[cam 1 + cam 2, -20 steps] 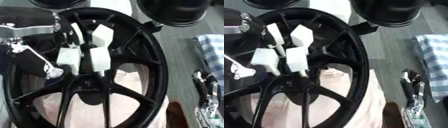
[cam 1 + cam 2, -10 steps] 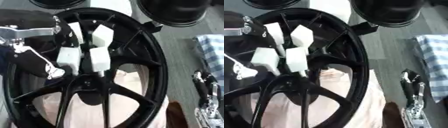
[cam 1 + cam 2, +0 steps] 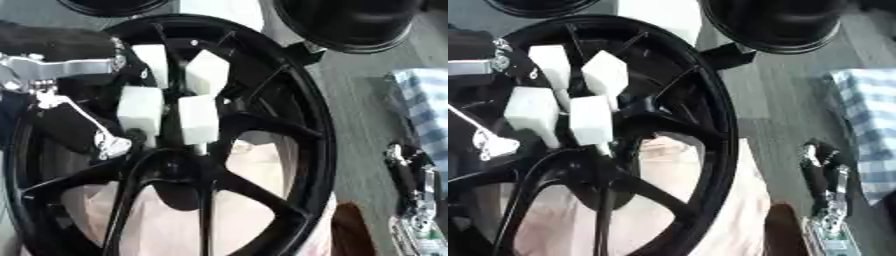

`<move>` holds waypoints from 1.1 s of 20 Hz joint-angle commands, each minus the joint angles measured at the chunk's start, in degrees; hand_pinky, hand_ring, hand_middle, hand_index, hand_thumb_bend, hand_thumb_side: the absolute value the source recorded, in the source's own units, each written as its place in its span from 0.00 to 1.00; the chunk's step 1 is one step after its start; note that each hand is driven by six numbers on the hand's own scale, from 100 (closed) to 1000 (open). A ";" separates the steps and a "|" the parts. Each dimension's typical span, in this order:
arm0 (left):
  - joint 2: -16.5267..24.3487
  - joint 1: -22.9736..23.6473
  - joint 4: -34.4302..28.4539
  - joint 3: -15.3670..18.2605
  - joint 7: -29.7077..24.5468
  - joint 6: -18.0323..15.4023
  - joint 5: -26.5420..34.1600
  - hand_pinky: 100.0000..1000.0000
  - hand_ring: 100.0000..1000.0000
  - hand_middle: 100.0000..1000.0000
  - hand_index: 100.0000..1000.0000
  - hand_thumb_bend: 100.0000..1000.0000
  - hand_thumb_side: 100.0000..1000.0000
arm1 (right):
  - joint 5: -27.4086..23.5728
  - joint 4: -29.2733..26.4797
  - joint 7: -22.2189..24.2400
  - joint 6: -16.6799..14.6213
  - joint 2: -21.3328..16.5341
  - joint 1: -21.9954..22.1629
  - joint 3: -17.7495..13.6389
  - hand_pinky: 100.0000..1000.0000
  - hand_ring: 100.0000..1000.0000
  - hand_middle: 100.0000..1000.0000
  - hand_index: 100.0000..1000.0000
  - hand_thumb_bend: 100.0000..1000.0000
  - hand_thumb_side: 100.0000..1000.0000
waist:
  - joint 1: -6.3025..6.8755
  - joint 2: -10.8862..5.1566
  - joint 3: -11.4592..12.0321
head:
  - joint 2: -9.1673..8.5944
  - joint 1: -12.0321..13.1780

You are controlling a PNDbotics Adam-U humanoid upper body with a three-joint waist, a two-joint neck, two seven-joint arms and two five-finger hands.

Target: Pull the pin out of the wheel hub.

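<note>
- The wheel hub (image 3: pixel 184 165) sits at the centre of a large black wheel (image 3: pixel 319 125) that fills most of our view, its spokes radiating outward.
- Four white block-shaped pins (image 3: pixel 199 120) stand clustered just above the hub; which one the task means we cannot tell.
- Our left hand (image 3: pixel 83 120) reaches in from the left, black and silver, lying against the spokes beside the white blocks, probably to get at a pin; whether its fingers are apart or closed we cannot tell.
- Our right hand (image 3: pixel 411 190) rests idle at the lower right, well apart from the wheel; its fingers are unclear.
- A pale pink cloth (image 3: pixel 254 165) shows beneath the spokes, seemingly padding the wheel.
</note>
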 commanded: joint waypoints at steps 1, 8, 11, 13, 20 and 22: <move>1.53 -0.42 -1.72 1.70 -1.30 2.39 -0.73 0.30 0.25 0.24 0.40 0.00 0.07 | -0.36 -1.32 0.07 -0.33 -0.77 -0.39 -0.09 0.68 0.63 0.53 0.64 0.05 0.38 | 0.12 -1.10 0.04 | -0.68 0.14; 4.37 1.76 -4.59 9.59 4.09 1.85 3.78 0.26 0.17 0.15 0.33 0.00 0.09 | -0.68 -1.27 -0.25 -0.50 -0.97 -0.19 -0.44 0.68 0.63 0.53 0.64 0.05 0.37 | 0.21 -1.14 0.65 | -0.39 -0.76; 7.01 3.51 -4.63 13.85 6.72 2.34 4.97 0.24 0.16 0.14 0.32 0.00 0.08 | -0.69 -1.25 -0.60 -0.59 -1.19 0.04 -0.86 0.68 0.63 0.53 0.64 0.05 0.37 | 0.24 -1.24 1.59 | -0.09 -1.98; 8.50 5.22 -4.63 16.46 8.33 3.63 4.06 0.23 0.15 0.13 0.32 0.00 0.08 | -0.69 -1.23 -0.90 -0.66 -1.31 0.19 -1.18 0.68 0.63 0.53 0.64 0.05 0.37 | 0.22 -1.32 2.23 | -0.24 -3.31; 12.68 12.00 3.45 27.53 15.14 10.34 -2.53 0.23 0.14 0.13 0.33 0.00 0.07 | -0.75 -1.10 -1.92 -0.86 -1.81 0.67 -2.04 0.68 0.63 0.53 0.64 0.05 0.37 | 0.32 -1.92 3.82 | -1.67 -6.31; 13.04 14.10 6.70 30.79 17.15 12.35 -4.53 0.23 0.15 0.14 0.33 0.00 0.07 | -0.79 -1.04 -1.98 -0.87 -1.83 0.63 -2.05 0.68 0.63 0.53 0.64 0.05 0.37 | 0.32 -1.95 3.76 | -2.11 -6.06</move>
